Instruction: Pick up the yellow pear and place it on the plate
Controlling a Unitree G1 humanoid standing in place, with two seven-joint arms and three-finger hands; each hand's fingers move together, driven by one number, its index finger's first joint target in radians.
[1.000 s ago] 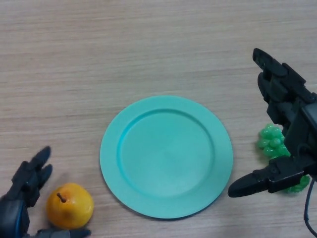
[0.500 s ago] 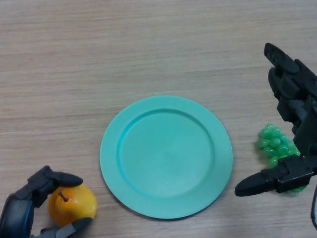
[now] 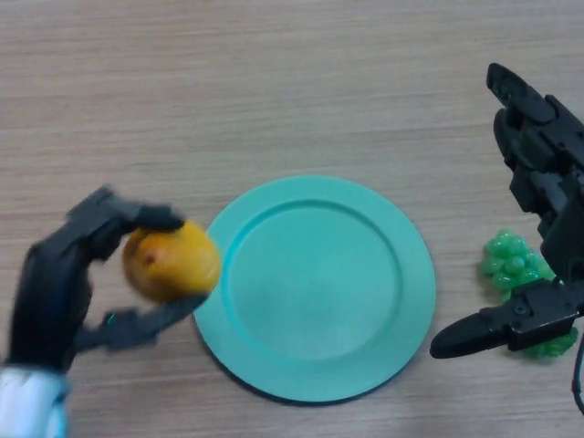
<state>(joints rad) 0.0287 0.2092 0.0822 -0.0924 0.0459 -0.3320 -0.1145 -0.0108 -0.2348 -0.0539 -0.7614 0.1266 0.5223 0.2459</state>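
Observation:
The yellow pear (image 3: 171, 262) is held in my left hand (image 3: 64, 278), fingers above it and thumb below, lifted off the table just left of the plate's rim. The teal plate (image 3: 274, 365) lies flat in the middle of the wooden table with nothing on it. My right hand (image 3: 538, 173) is open at the right edge, fingers straight and thumb pointing toward the plate, holding nothing.
A bunch of green grapes (image 3: 511, 265) lies on the table right of the plate, partly under my right hand. The wooden table (image 3: 274, 82) stretches bare behind the plate.
My left hand closed round the pear, lifted it from the table's front left and carried it up and right to the plate's left rim. The right hand barely moved.

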